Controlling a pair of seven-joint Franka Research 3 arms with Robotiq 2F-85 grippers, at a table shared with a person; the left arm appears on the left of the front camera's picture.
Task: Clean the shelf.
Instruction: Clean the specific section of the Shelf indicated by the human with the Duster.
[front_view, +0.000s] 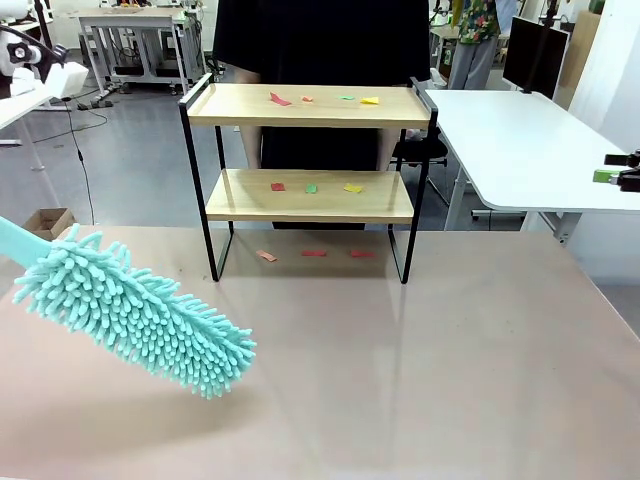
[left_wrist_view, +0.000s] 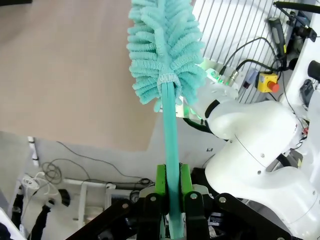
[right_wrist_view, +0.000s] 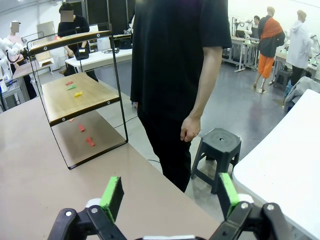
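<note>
Your left gripper (left_wrist_view: 172, 177) is clamped on the handle of a teal fluffy microfibre duster (front_view: 130, 310), whose head sits over the near left of the large beige tabletop (front_view: 450, 380). Your right gripper (right_wrist_view: 170, 196) stands wide, with nothing between its pads. The small two-tier wooden shelf in a black metal frame (front_view: 235, 106) stands at the table's far edge, in front of a person in a black shirt (right_wrist_view: 175, 60). Small coloured scraps (front_view: 311, 187), perhaps paper, lie on both boards and on the tabletop beneath.

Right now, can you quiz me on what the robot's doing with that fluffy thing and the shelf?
1. True or false: the left gripper is shut on the teal duster's handle.
2. The right gripper is: A open and empty, B shut on a scrap, C shut on the duster.
3. Fill in: ___ paper scraps lie on the shelf's top board.
Key: 1 true; 2 A; 3 four.
</note>
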